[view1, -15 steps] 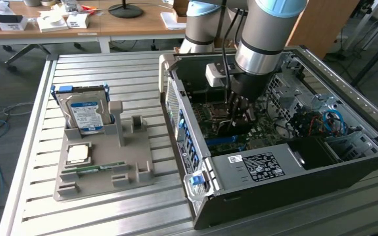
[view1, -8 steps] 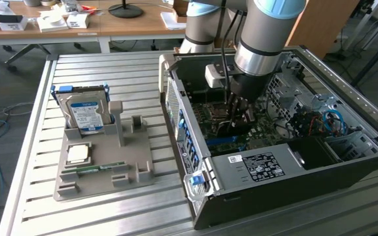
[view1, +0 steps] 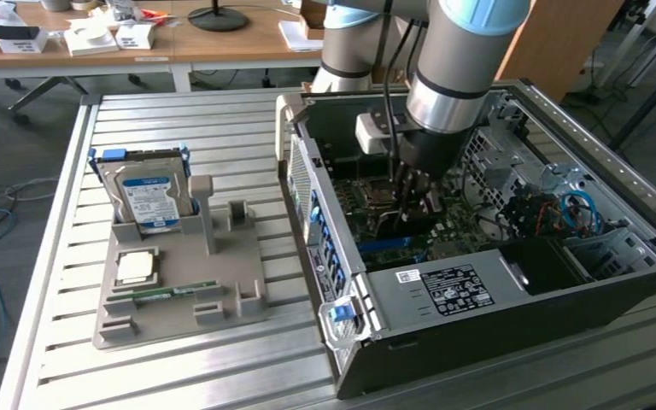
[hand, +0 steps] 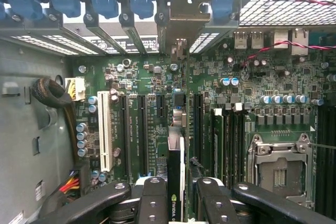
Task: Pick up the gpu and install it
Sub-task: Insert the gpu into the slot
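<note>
Case: an open computer case [view1: 442, 295] is sitting on the slatted counter [view1: 191, 120] at the exterior view's right, holding a green motherboard [hand: 262, 85] (blue latches are lining one wall).
Holder: a grey holder [view1: 180, 312] is lying beside the case at the exterior view's left. It is carrying an upright blue-labelled hard drive [view1: 151, 195] at its far end, with a square chip [view1: 136, 266] and a slim memory stick [view1: 174, 292] nearer.
Hand: the hand [hand: 178, 195] is reaching down inside the case, partly closed, its fingers [hand: 152, 195] clamping the gpu [hand: 175, 179] from both sides.
Gpu: it is showing edge-on over the motherboard's expansion slots, thin and dark-edged with a green logo. Its pale metal end is lying by the latched wall.
</note>
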`<state>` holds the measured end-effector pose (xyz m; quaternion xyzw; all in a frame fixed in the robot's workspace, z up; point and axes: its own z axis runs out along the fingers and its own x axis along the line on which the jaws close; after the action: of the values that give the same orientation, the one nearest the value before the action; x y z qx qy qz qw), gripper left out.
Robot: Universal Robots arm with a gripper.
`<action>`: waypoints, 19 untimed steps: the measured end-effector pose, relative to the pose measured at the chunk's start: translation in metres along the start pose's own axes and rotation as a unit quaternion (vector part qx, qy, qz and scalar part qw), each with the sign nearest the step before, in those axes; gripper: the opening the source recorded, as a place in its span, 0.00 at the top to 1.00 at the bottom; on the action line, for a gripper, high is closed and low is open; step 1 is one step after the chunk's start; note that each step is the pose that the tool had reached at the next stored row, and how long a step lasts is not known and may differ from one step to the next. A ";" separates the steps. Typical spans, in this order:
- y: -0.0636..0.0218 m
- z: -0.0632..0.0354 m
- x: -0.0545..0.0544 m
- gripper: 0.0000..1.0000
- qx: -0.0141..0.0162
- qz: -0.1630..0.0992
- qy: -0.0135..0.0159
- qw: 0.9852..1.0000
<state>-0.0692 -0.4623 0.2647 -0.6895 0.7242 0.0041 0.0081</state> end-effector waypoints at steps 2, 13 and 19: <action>0.0000 0.0008 0.000 0.74 0.000 0.000 0.000 1.000; 0.0002 0.0035 0.000 0.74 0.000 0.000 0.000 1.000; 0.0003 0.0046 0.000 0.74 0.000 0.000 0.000 1.000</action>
<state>-0.0694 -0.4624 0.2601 -0.6895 0.7242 0.0040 0.0079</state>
